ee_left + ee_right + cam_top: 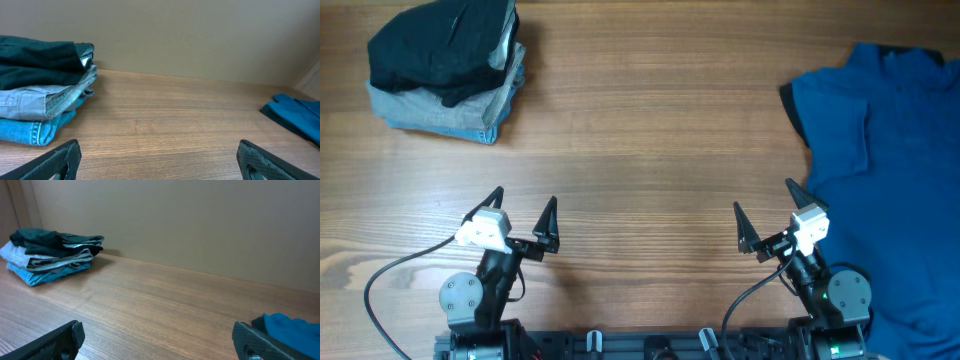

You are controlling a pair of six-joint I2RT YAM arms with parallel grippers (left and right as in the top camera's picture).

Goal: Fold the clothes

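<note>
A large deep-blue shirt lies spread at the table's right side, running off the right edge; its edge shows in the left wrist view and the right wrist view. A stack of folded clothes, black on top of pale grey and light-blue denim, sits at the far left; it also shows in the left wrist view and the right wrist view. My left gripper is open and empty near the front edge. My right gripper is open and empty, just left of the shirt.
The wooden table spans the view. A plain beige wall stands behind its far edge. Both arm bases and cables sit along the front edge.
</note>
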